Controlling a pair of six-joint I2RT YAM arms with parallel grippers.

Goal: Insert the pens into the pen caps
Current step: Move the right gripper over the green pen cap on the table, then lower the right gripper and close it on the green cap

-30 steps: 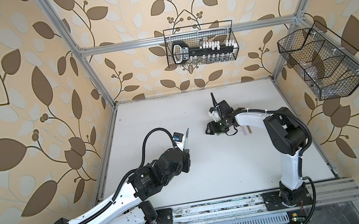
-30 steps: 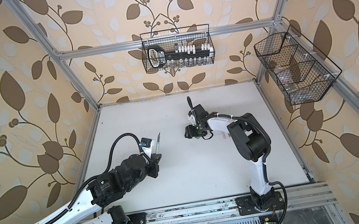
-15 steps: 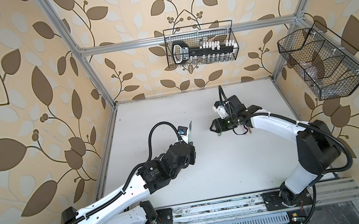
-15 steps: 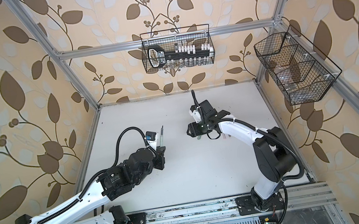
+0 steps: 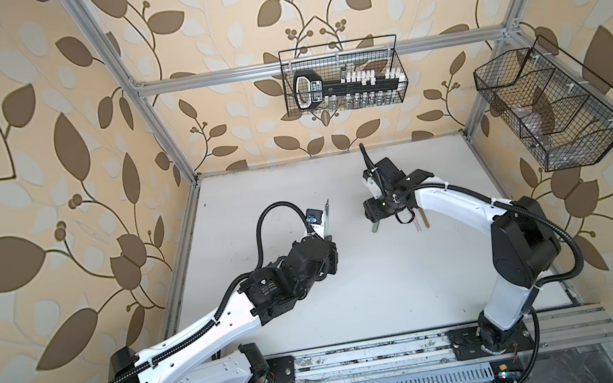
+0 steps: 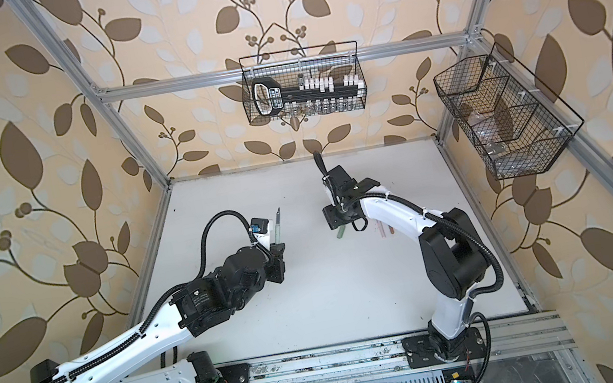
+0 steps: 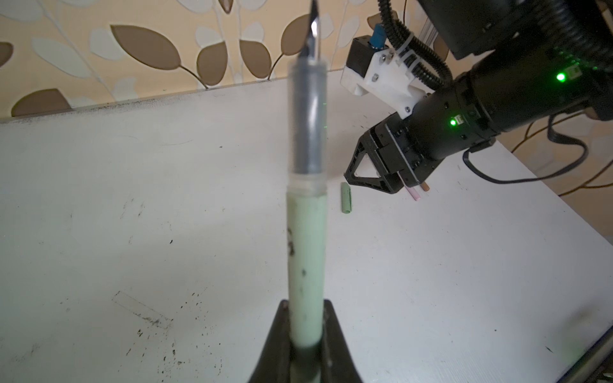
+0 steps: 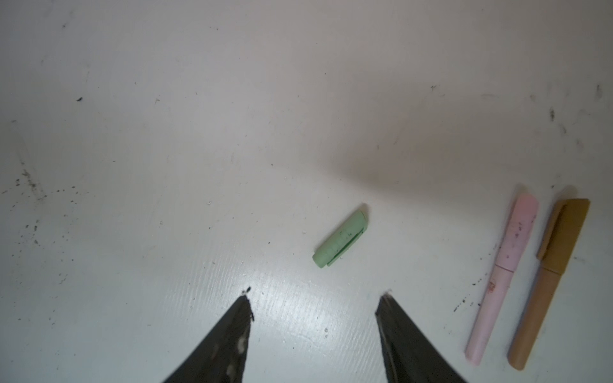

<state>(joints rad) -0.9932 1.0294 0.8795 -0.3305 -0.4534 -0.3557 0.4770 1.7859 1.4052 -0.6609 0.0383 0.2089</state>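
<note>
Uncapped pen sits in left gripper over table, left of centre, tip toward back wall. Loose cap lies flat right of centre, just before right gripper. Two capped pens lie side by side right of cap, apart from it

You have a scuffed white table inside an aluminium frame; leaf-patterned wallpaper covers the walls; a black wire basket on the back bar holds a black-handled rack with white pieces; a second wire basket hangs on the right wall.
</note>
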